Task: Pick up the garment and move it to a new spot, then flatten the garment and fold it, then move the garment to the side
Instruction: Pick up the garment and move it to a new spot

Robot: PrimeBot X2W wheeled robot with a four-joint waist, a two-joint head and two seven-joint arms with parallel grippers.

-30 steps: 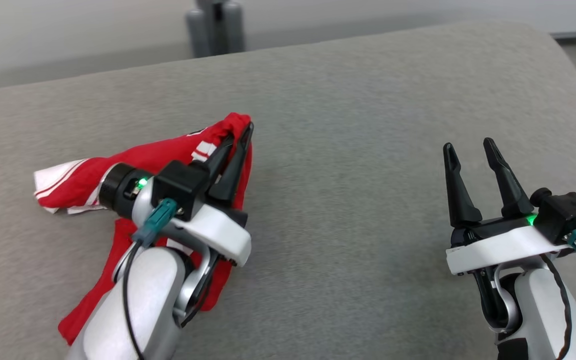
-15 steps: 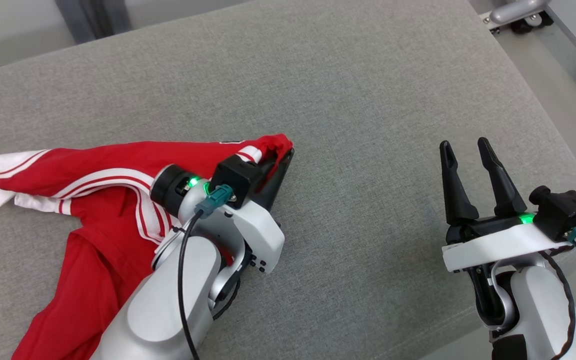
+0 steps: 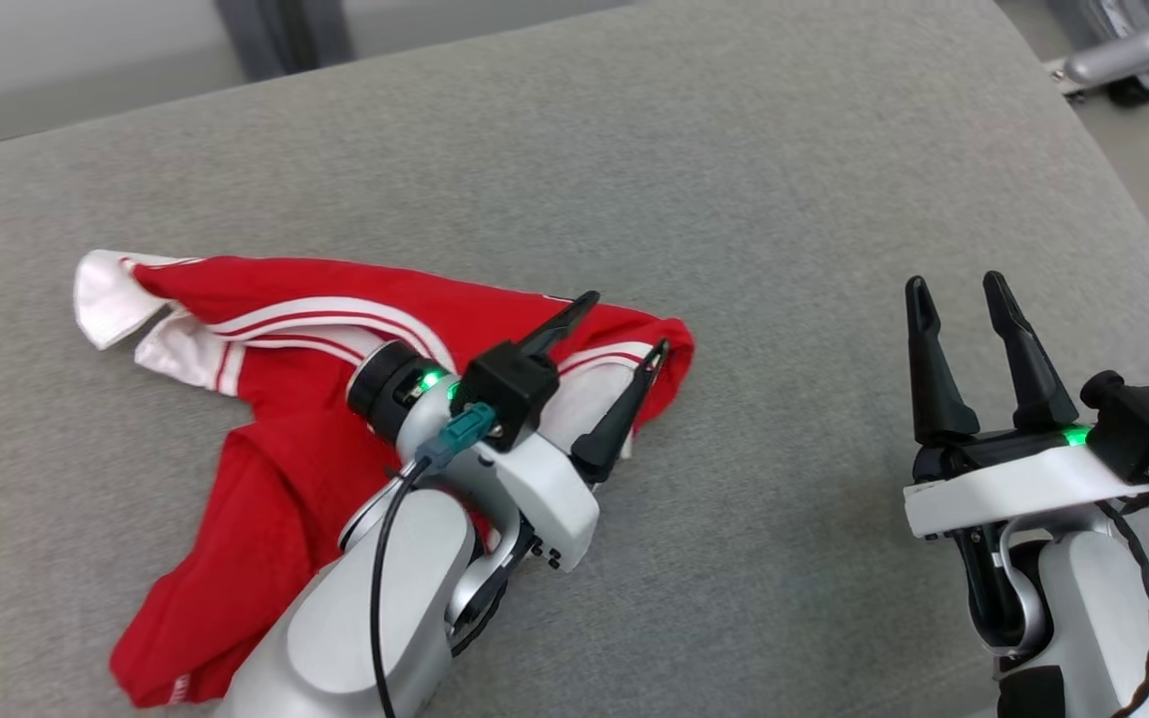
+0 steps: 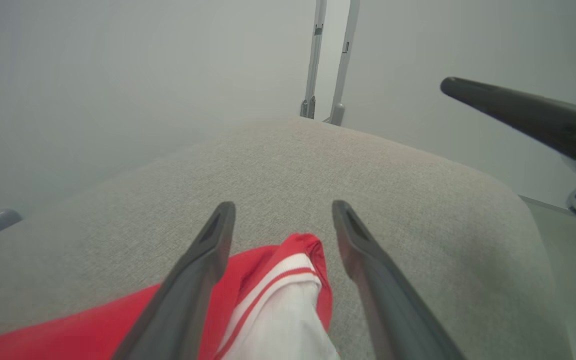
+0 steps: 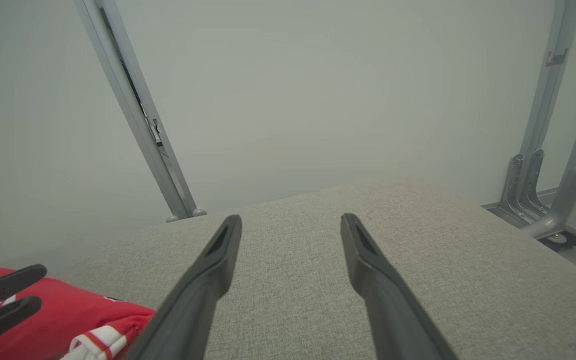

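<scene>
The garment (image 3: 295, 329) is red with white stripes and white trim, lying crumpled on the grey padded surface (image 3: 734, 199) at the left and middle of the head view. My left gripper (image 3: 626, 321) stands open over the garment's right end, one finger on each side of a fold and apart from it. The left wrist view shows that red and white fold (image 4: 288, 280) lying loose between the spread fingers (image 4: 203, 265). My right gripper (image 3: 958, 299) is open and empty over bare surface at the right. The garment's right end (image 5: 93, 330) also shows at the lower left of the right wrist view.
The padded surface ends at a rounded edge on the right (image 3: 1123, 199), with floor beyond. A wheeled metal stand (image 3: 1123, 60) sits at the top right, and a dark post (image 3: 280, 35) stands behind the far edge. Metal frame legs (image 5: 528, 190) stand past the surface's right side.
My left gripper has opened and let go of the garment's end, which now lies on the surface further right than before. The head camera has shifted too. My right gripper stays open.
</scene>
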